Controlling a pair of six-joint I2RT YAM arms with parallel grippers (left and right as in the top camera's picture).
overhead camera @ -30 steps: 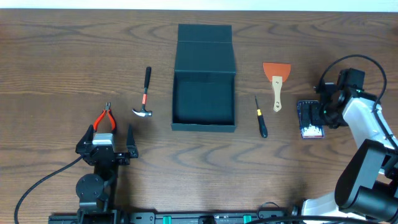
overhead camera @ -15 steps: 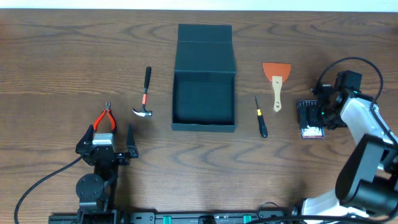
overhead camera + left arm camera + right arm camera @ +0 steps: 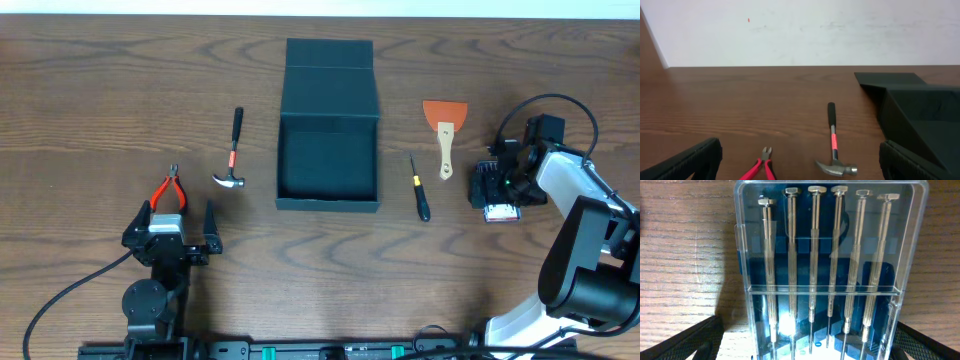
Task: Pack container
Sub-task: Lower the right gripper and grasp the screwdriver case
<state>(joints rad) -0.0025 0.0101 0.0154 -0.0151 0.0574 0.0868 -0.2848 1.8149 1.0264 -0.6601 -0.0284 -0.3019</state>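
R pincer [image 3: 497, 188] is spread astride the clear screwdriver case [image 3: 830, 255], whose lower end is cut off in the wrist view & partly hidden overhead. L pincer [image 3: 176, 215] is spread too, by the pliers [image 3: 168, 190]. Container [image 3: 329, 85] lies open mid-desk [image 3: 100, 100], between hammer [image 3: 232, 155] & black screwdriver [image 3: 419, 190]; dark wood grain, white wall [image 3: 790, 30] behind.

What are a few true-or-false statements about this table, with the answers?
1. The box is open and empty. True.
2. The hammer lies inside the box. False: it lies on the table, left of the box.
3. The right tool is open at a clear case of six small screwdrivers. True.
4. The left tool grips the pliers. False: it is open and holds nothing; the pliers lie on the table.
5. The scraper has an orange blade. True.
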